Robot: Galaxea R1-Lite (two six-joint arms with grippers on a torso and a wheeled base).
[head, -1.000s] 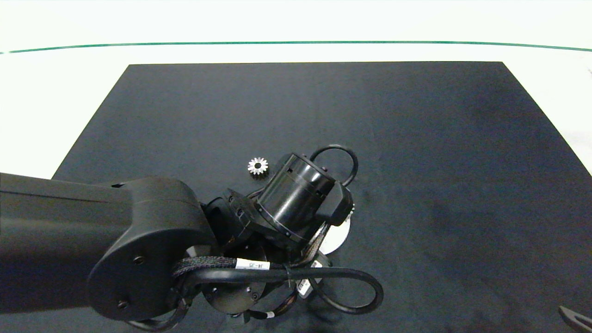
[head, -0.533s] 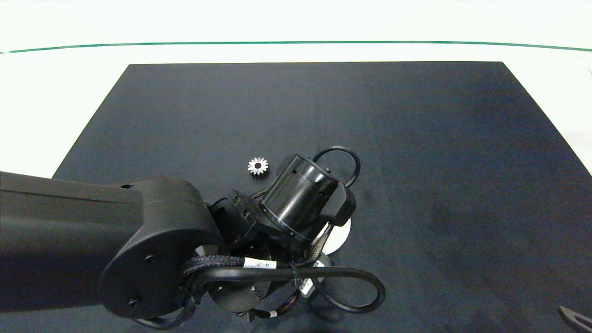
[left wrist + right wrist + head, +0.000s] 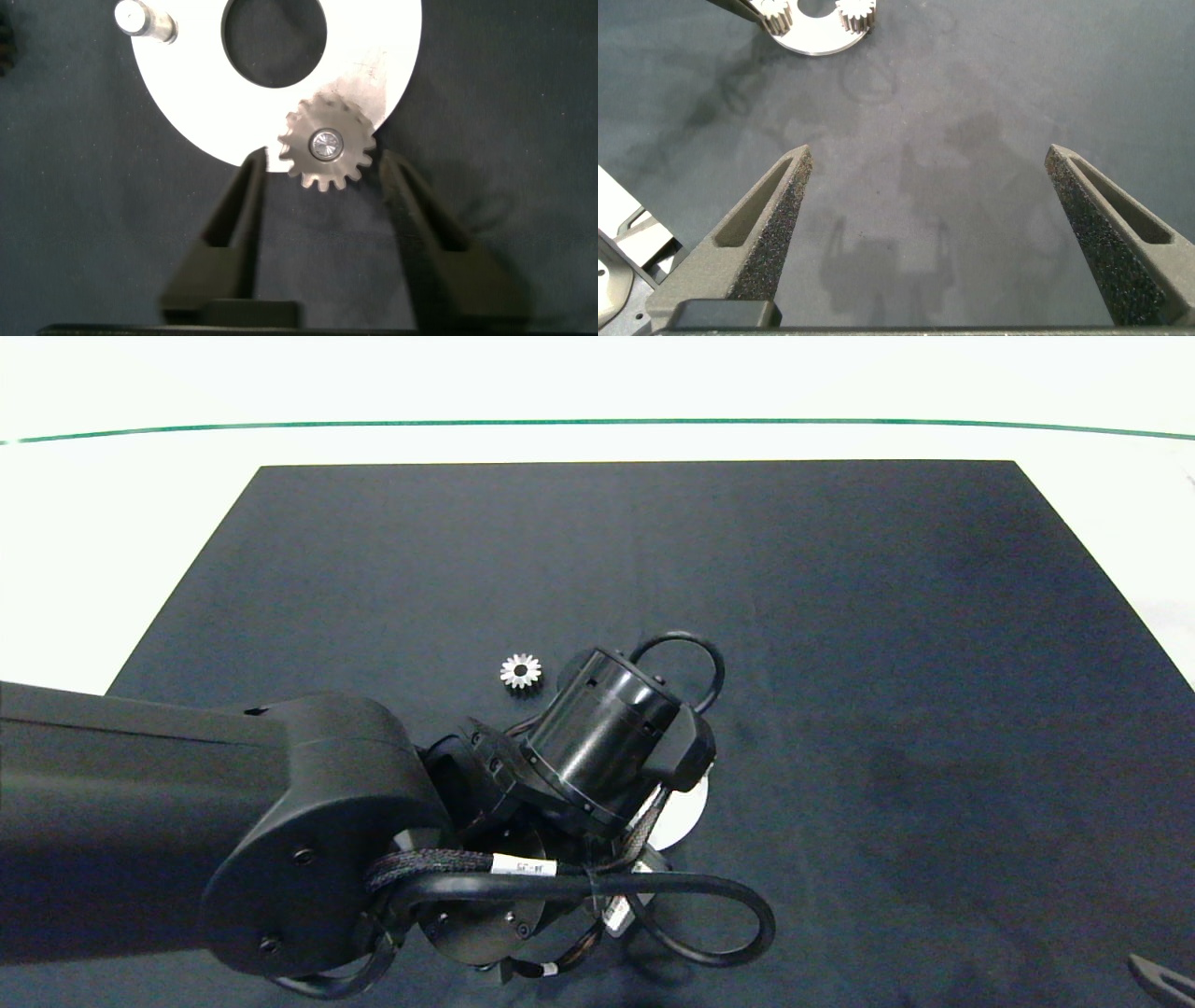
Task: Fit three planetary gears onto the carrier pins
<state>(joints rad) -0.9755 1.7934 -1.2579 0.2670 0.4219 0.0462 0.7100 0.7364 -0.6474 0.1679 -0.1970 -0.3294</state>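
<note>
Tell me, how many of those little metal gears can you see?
3. Two sit on the white disc: one gear between the left gripper's open fingers, another beside it. The third lies loose on the dark mat. The arm could hide more.

Three gears showed. Two sat on the disc (image 3: pixel 817 37), one (image 3: pixel 857 11) beside the other (image 3: pixel 777 13), and a third gear (image 3: pixel 520 671) lay loose on the mat (image 3: pixel 840 616), beyond the disc and a little to its left. There was one disc and one mat. Two pins could be counted: one bare pin (image 3: pixel 145 19) and one pin (image 3: pixel 327 144) through a gear. There were two grippers, the left gripper (image 3: pixel 322 187) and the right gripper (image 3: pixel 929 159), each with two fingers.
</note>
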